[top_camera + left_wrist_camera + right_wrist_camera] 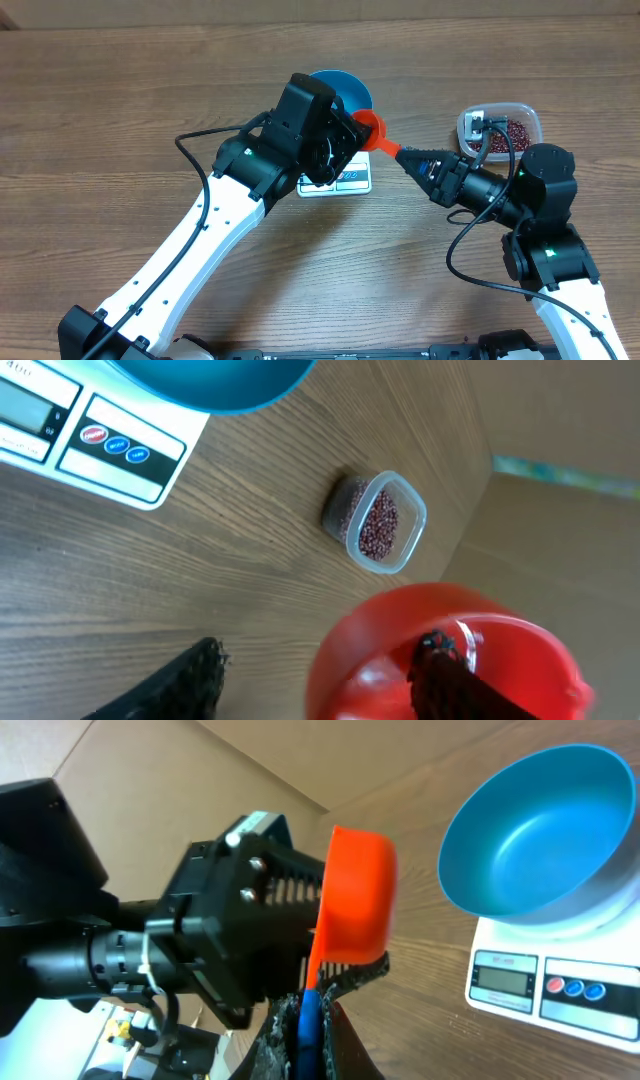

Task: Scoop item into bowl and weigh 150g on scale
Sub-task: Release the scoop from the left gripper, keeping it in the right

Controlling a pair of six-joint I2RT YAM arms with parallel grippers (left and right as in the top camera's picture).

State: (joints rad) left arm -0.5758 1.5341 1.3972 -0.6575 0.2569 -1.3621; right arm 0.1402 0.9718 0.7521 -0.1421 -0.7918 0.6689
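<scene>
"What's on the table [100,90]?"

"The left arm [190,240] and the right arm [560,270] meet over the middle; under them is the white scale [345,181], and the blue bowl [352,90] sits on top of it; a clear tub [533,118] stands off on the right side."

"And the grippers?"

"The right gripper [308,1010] is clamped tight on the handle of an orange scoop [355,895], its cup upright just beside the bowl; the left gripper [322,650] has its jaws spread wide, one finger [450,675] in front of the scoop's cup; whether it touches I can't tell."

"The beans?"

"The beans [378,525] lie in the tub, well apart from the bowl."
</scene>
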